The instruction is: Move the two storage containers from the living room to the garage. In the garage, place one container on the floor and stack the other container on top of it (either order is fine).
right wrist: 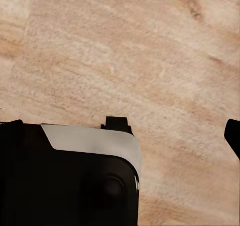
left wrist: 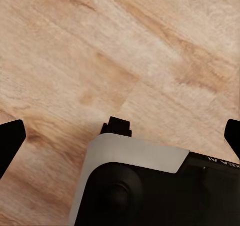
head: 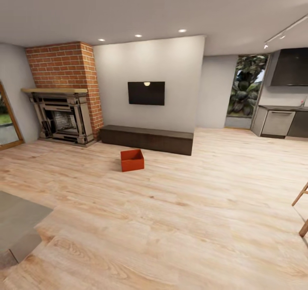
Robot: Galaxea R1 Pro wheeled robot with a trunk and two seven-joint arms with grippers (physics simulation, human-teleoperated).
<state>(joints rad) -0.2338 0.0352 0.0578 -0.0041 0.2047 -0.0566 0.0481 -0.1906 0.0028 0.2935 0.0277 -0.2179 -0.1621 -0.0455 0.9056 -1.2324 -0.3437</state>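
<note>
Container: 1 orange-red storage container stands on the wood floor, just in front of the dark TV bench.
Left gripper: fingers wide apart, holding nothing.
Right gripper: spread wide too, empty.
Advice: drive straight toward the container and stop facing it squarely.

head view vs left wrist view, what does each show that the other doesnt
Head view alone: one orange-red container on the wood floor in front of a dark low bench, a brick fireplace, a wall TV and kitchen units.

Left wrist view alone: the left gripper, its dark fingertips wide apart at the picture's edges, holding nothing, above part of the robot's grey and black body.

Both: light wood plank floor.
</note>
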